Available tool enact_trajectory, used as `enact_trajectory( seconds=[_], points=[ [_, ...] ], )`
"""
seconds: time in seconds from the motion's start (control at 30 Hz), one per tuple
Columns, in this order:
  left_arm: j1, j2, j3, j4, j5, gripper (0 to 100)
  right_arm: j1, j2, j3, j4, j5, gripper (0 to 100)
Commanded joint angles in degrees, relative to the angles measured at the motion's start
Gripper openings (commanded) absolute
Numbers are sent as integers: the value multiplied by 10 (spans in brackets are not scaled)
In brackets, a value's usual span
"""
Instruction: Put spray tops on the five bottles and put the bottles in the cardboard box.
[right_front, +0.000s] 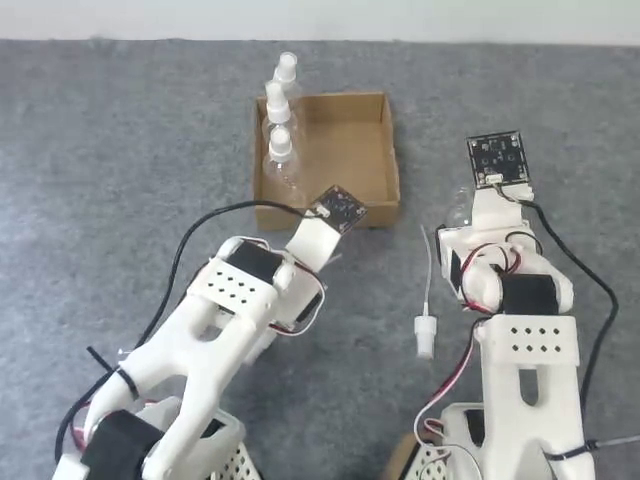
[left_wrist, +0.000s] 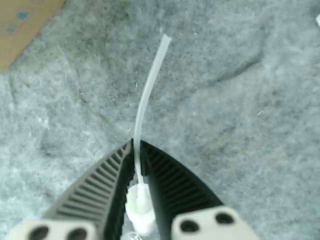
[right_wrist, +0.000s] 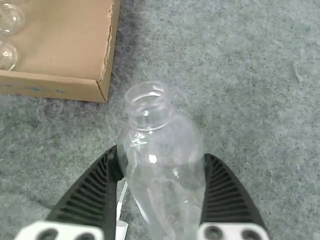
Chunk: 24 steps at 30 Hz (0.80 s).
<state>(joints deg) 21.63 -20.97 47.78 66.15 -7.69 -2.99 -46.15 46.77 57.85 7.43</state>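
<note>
My right gripper (right_wrist: 161, 158) is shut on a clear, uncapped bottle (right_wrist: 160, 165), which shows in the high view (right_front: 459, 207) just right of the cardboard box (right_front: 350, 135). My left gripper (left_wrist: 136, 146) is shut on a white spray top (left_wrist: 140, 210), whose thin tube (left_wrist: 147, 95) sticks out past the fingertips over the grey carpet. In the high view this arm sits at the box's near edge. Three bottles with spray tops (right_front: 279, 150) stand along the box's left side. Another spray top (right_front: 425, 335) lies on the carpet between the arms.
The box's near wall (right_wrist: 55, 85) is close to the held bottle, and its corner (left_wrist: 22, 22) shows near the left gripper. Grey carpet (right_front: 120, 150) covers the table, with open room left of the box and at the far right.
</note>
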Motion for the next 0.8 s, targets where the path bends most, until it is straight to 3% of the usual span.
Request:
enact_trajectory(
  seconds=[0.0,0.5,0.77],
  points=[
    [-4,-50,-27,6,8,11,7,-15,-3,-13,-3,74],
    [-4,-347,64,21,38,11,6,-15,14,-35,-2,74],
    [-120,-389,116,-31,38,11,4,-15,21,-45,-2,74]
  ],
)
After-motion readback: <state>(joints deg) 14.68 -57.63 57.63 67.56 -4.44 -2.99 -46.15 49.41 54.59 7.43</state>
